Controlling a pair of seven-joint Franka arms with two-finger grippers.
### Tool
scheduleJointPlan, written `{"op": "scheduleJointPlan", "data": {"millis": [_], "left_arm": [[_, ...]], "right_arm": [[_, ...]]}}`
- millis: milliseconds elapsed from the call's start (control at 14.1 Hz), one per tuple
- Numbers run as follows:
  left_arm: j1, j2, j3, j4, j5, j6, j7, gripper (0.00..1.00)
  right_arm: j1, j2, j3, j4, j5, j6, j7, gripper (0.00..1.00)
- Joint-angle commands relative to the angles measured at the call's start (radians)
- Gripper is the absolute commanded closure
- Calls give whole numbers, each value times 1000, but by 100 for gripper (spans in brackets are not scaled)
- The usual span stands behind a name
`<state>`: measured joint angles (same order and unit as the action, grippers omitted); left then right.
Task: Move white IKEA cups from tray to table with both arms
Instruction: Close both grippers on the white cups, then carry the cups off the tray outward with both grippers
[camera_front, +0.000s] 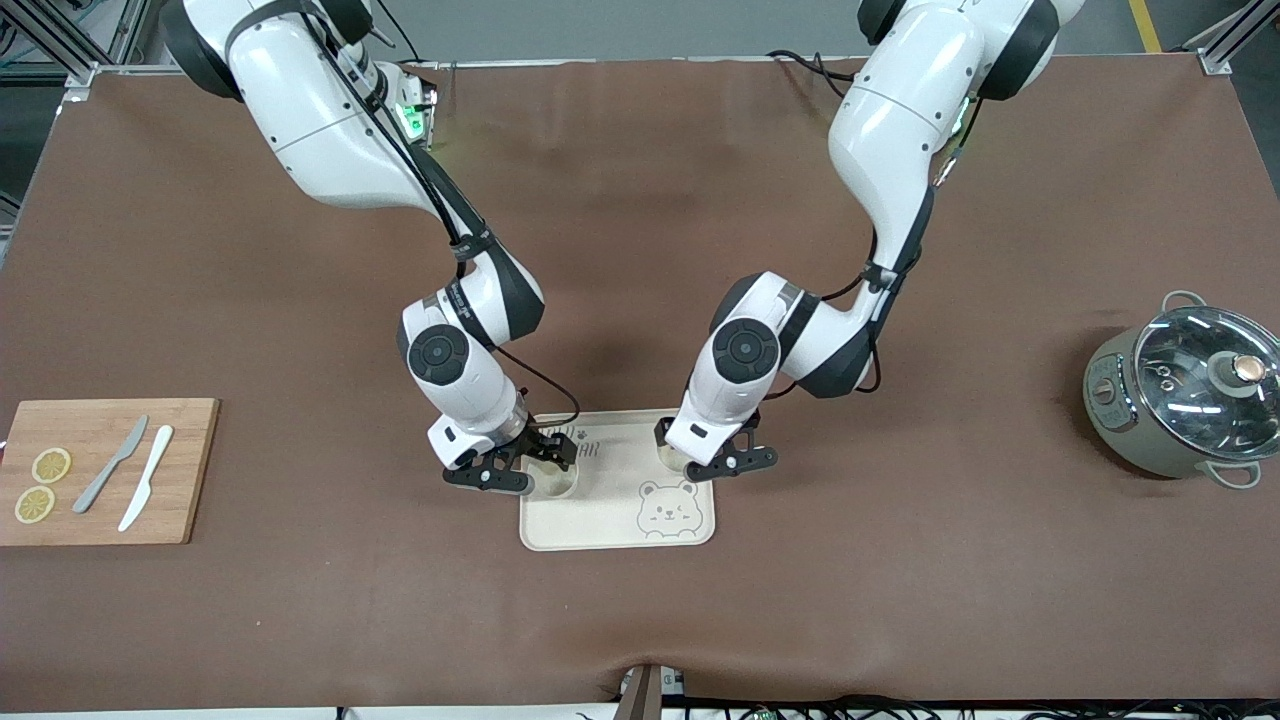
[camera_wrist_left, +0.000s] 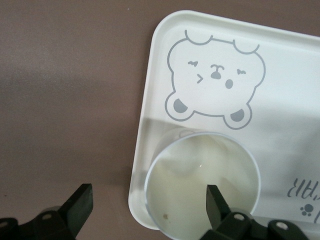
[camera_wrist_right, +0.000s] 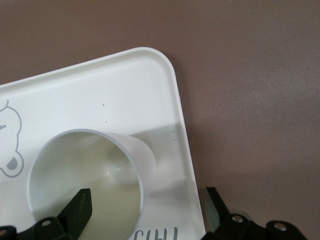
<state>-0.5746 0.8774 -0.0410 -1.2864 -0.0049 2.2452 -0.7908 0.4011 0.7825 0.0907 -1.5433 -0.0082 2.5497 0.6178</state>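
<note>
Two small white cups stand upright on a cream tray (camera_front: 600, 520) with a bear face drawn on it. The tray lies on the brown table (camera_front: 640, 620), near the middle and toward the front camera. One cup (camera_front: 556, 482) sits by the tray edge toward the right arm's end of the table; the other cup (camera_front: 676, 458) sits by the edge toward the left arm's end, mostly hidden under the arm.

Both arms reach down to the tray. The right hand (camera_front: 530, 462) is low at its cup, fingers spread wide and holding nothing. In the right wrist view one finger (camera_wrist_right: 77, 212) is over the cup's mouth (camera_wrist_right: 90, 185) and the other is outside the tray rim, so the cup wall lies between them. The left hand (camera_front: 728, 455) is likewise wide open and empty. In the left wrist view one finger (camera_wrist_left: 216, 202) is inside the cup (camera_wrist_left: 200, 185) and the other is out over the bare table.

The step in hand appears to be taking hold. To do it well, each hand probably needs to pinch the cup wall squarely, then lift straight up until the cup's base clears the raised tray rim before moving sideways.

There is wide bare table on either side of the tray. A cutting board (camera_front: 100, 470) with knives and lemon slices lies well apart at the right arm's end, and a lidded pot (camera_front: 1180, 400) well apart at the left arm's end.
</note>
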Motion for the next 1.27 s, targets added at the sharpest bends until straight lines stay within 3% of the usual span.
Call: {"op": "scheduleJointPlan", "data": {"millis": [0, 71, 141, 354, 566, 707, 778, 1202], "left_arm": [[-5, 5, 6, 4, 93, 8, -18, 9], [-5, 5, 6, -4, 111, 8, -13, 17], [-5, 5, 6, -5, 115, 8, -13, 31], [-5, 5, 4, -4, 103, 8, -27, 74], [-5, 3, 1, -1, 79, 8, -53, 100], [-5, 3, 1, 6, 31, 8, -74, 100], [-5, 2, 1, 6, 25, 8, -77, 100], [10, -37, -3, 38, -3, -73, -78, 100]], "right_arm": [[13, 14, -11, 25, -18, 0, 20, 0], [13, 14, -11, 25, -18, 0, 19, 0], [12, 14, -11, 25, -18, 0, 19, 0], [12, 14, -9, 26, -16, -3, 14, 40], [12, 14, -11, 31, -16, -6, 14, 72], [10, 15, -9, 31, -16, -6, 14, 94], [10, 15, -9, 31, -16, -6, 14, 100], [12, 12, -9, 32, -15, -8, 16, 100]]}}
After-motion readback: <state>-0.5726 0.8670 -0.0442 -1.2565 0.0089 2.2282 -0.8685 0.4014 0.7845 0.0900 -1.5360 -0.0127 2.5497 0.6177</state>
